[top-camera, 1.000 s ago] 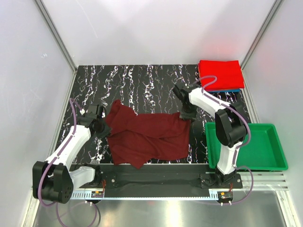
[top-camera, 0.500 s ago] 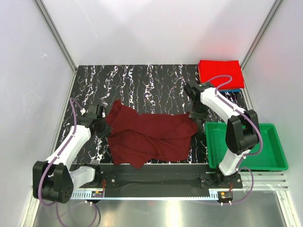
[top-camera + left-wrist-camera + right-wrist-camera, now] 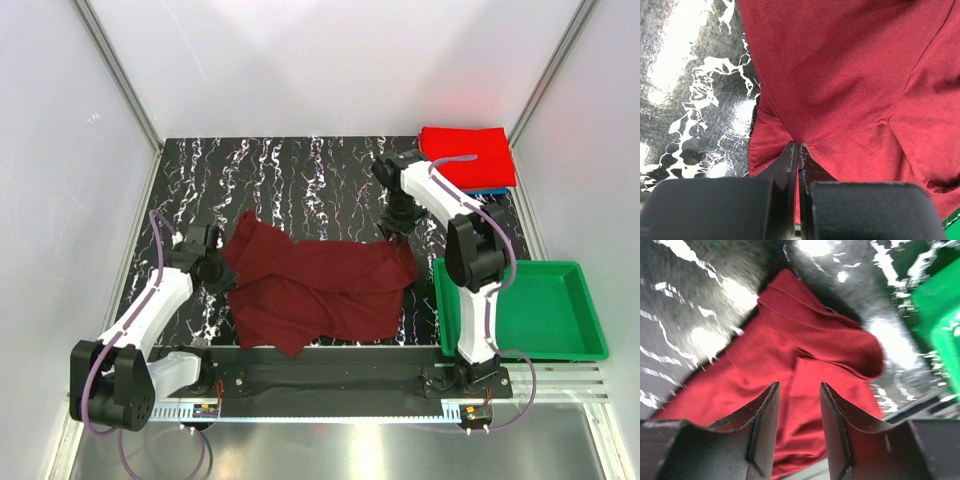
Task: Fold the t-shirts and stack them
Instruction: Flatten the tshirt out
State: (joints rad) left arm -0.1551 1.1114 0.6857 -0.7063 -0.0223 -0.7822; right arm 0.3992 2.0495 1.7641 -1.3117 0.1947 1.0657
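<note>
I see the maroon shirt (image 3: 315, 290) spread unfolded and creased on the table (image 3: 300, 180), with one sleeve sticking out at its far left. My left gripper (image 3: 797, 148) sits at the shirt's left edge. Its jaws are pressed together and pinch a small fold of the maroon cloth at their tips. My right gripper (image 3: 799, 387) hangs just past the shirt's far edge, near its right corner. Those jaws stand apart with nothing between them, and its wrist view, somewhat blurred, looks down on the bunched corner of the cloth. The red shirt (image 3: 466, 157) lies folded well beyond the maroon shirt's far right corner, on top of a blue shirt (image 3: 484, 189) that shows only as a thin edge. The tray (image 3: 545, 310) sits just right of the maroon shirt, not touching it.
</note>
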